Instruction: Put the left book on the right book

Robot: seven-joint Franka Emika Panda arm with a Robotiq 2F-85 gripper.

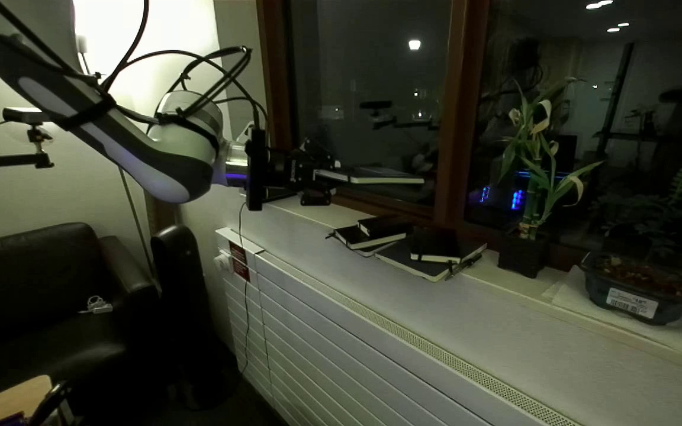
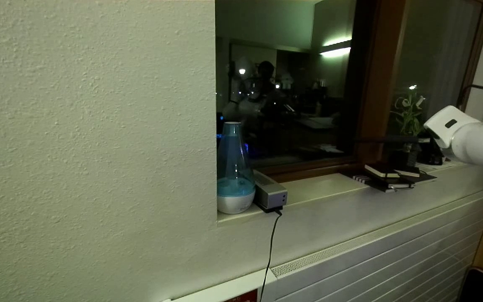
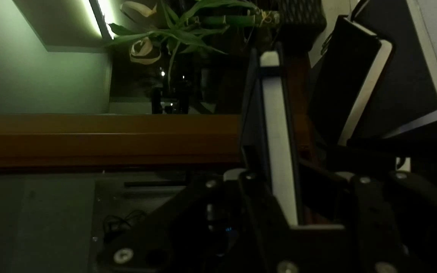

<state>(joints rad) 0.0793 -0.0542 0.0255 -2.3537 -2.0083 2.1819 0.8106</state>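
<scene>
Left book (image 1: 386,176), pale-edged: clamped in claw (image 1: 336,177) above worktop (image 2: 323,188); in an exterior view, plant (image 1: 533,195) at three o'clock.

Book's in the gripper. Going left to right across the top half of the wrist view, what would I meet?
Light → plant leaves → held book → black book → grey book beneath it, showing to its right.
</scene>
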